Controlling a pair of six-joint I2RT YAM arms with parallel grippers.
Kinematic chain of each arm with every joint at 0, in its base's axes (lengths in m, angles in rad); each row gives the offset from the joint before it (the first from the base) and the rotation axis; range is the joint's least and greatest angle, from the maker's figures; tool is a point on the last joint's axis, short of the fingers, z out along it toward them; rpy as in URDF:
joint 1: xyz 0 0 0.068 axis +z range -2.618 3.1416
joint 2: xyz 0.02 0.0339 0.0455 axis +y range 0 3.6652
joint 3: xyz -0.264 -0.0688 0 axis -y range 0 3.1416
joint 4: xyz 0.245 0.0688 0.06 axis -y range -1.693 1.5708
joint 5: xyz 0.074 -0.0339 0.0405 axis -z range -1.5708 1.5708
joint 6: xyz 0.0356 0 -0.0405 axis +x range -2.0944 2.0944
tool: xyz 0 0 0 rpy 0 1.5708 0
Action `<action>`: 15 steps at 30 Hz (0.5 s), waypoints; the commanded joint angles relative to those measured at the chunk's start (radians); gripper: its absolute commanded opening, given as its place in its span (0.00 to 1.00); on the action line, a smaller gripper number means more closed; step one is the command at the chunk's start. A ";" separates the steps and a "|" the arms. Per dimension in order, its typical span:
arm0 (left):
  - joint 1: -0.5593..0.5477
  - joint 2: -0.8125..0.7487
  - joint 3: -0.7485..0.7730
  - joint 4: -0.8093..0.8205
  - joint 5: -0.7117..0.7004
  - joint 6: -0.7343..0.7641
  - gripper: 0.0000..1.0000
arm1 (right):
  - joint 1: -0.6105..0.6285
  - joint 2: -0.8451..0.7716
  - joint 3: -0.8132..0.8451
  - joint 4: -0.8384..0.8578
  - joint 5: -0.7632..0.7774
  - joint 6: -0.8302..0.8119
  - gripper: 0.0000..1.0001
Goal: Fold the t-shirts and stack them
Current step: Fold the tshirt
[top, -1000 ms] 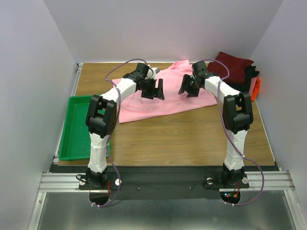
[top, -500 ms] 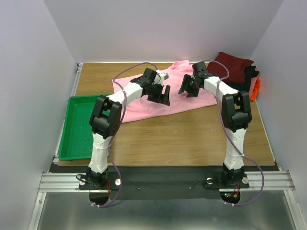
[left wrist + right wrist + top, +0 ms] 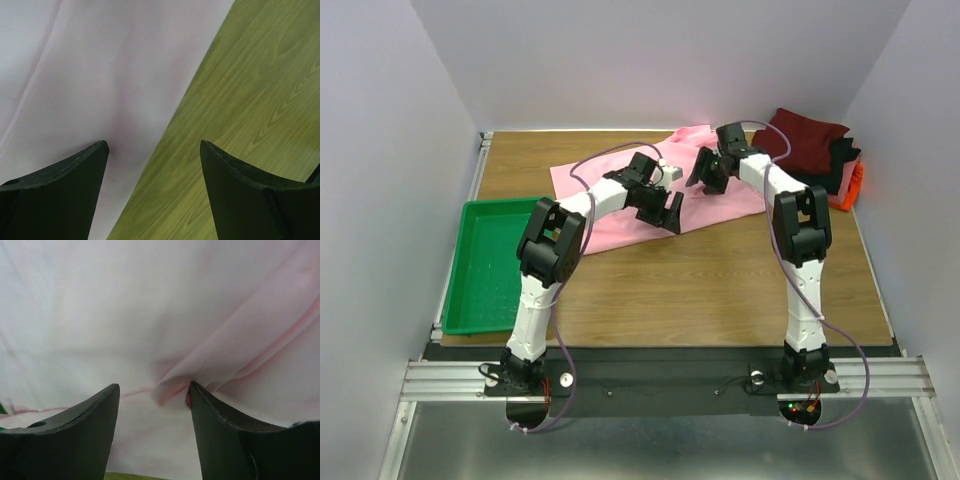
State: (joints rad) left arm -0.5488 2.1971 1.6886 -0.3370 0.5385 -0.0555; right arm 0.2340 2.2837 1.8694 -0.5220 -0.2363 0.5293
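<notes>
While one pink t-shirt point(image 3: 582, 178) lies spread across the far middle of the table point(image 3: 720, 270), four more are piled in the far right corner: dark red shirt point(image 3: 807, 140), black shirt, pink shirt, orange-red shirt point(image 3: 855, 185). One green tray point(image 3: 480, 265) sits at the left. The table is wood-grain, with white walls around it. Both arms reach forward. The left pincer point(image 3: 667, 210), jaws apart, straddles the pink hem, and the right pincer point(image 3: 703, 172), jaws apart, hangs over a pink crease.

Mostly out of sight
The dark red shirt point(image 3: 808, 140) covers nearly all of the black shirt point(image 3: 842, 168) and orange shirt point(image 3: 855, 187) beneath it.
</notes>
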 commanded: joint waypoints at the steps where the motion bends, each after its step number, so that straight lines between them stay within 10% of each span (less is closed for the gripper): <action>1: -0.003 -0.010 0.011 0.000 0.038 0.031 0.86 | -0.002 0.048 0.131 0.033 -0.038 0.034 0.64; 15: -0.003 0.004 0.008 -0.016 0.028 0.037 0.86 | -0.001 0.080 0.301 0.074 -0.023 0.072 0.64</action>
State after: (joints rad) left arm -0.5526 2.2021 1.6886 -0.3389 0.5552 -0.0387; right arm 0.2340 2.3749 2.1300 -0.4961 -0.2592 0.5854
